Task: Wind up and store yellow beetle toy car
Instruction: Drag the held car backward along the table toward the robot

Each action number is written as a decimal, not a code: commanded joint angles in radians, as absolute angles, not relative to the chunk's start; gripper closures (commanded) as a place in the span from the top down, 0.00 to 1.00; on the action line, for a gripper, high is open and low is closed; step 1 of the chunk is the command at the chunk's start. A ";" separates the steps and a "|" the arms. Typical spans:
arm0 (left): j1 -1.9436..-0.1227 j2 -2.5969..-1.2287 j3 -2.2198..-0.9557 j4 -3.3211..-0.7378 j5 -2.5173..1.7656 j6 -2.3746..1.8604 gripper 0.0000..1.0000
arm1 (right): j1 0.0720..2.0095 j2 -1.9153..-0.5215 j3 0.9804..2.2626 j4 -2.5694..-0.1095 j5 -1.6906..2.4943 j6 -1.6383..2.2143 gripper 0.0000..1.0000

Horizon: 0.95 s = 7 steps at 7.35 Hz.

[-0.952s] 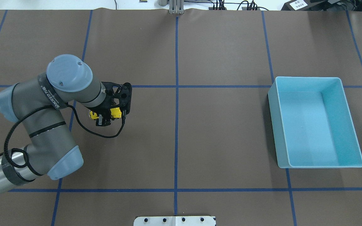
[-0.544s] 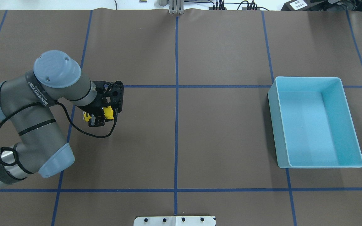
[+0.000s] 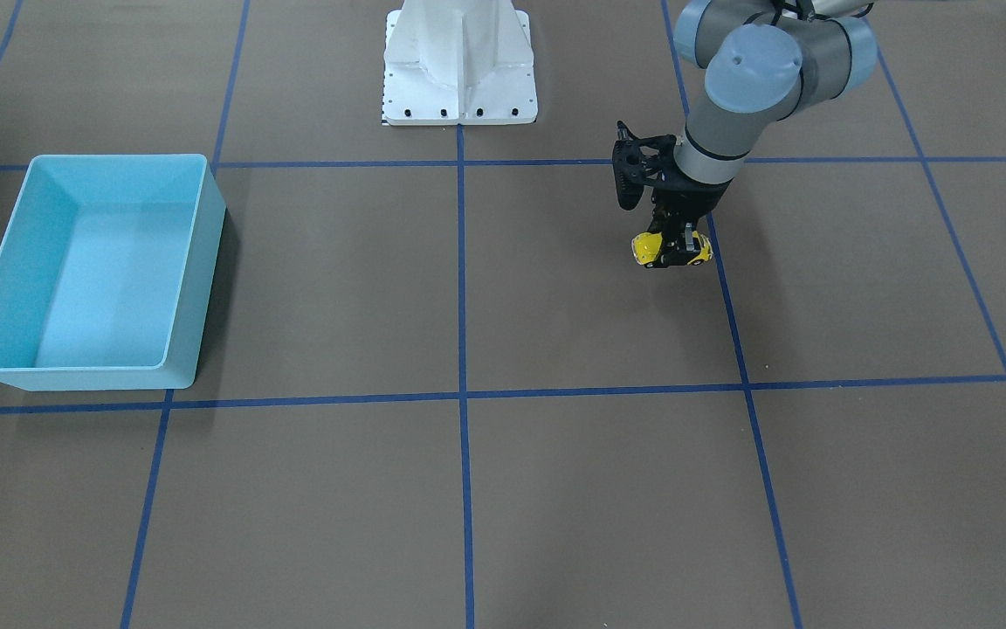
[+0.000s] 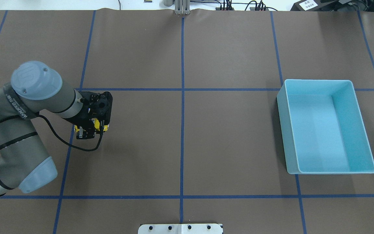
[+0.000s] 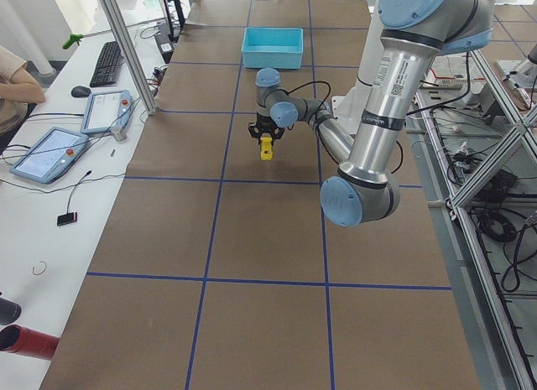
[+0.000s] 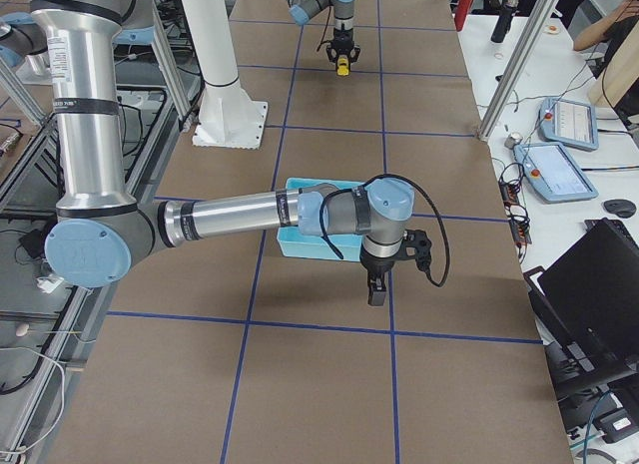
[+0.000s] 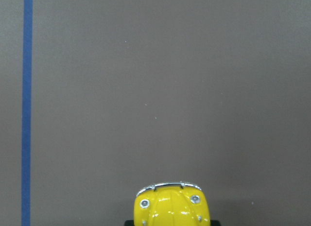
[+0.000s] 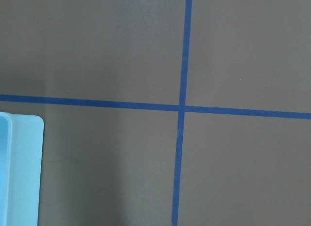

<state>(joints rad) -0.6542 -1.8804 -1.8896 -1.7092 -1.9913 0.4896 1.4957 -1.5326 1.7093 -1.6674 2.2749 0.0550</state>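
One yellow beetle toy car (image 3: 653, 249) is clamped between the fingers of the left gripper (image 3: 673, 252), its chromed nose projecting beyond the fingertips over the brown table (image 3: 555, 489). The blue bin (image 3: 206, 236) stands well apart from these fingers; near it hangs the right gripper (image 6: 377, 289), whose finger state cannot be told

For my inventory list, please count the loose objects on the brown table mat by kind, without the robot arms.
Toy cars: 1, the yellow beetle toy car, held by the left gripper
Bins: 1, the blue bin
Total: 2
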 commanded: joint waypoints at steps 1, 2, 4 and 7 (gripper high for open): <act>-0.652 -1.827 -1.878 -1.830 -1.993 0.564 0.36 | 1.496 -1.532 1.709 -1.667 2.275 0.055 1.00; -0.652 -1.824 -1.872 -1.853 -1.993 0.572 0.36 | 1.496 -1.532 1.709 -1.667 2.275 0.057 1.00; -0.649 -1.810 -1.838 -1.890 -1.994 0.603 0.36 | 1.496 -1.532 1.709 -1.667 2.275 0.057 1.00; -0.650 -1.804 -1.803 -1.893 -2.042 0.563 0.36 | 1.494 -1.532 1.707 -1.667 2.275 0.061 1.00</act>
<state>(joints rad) -0.6496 -1.8054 -1.8182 -1.8904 -2.0320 0.5739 1.4946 -1.5324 1.7079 -1.6674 2.2742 0.0601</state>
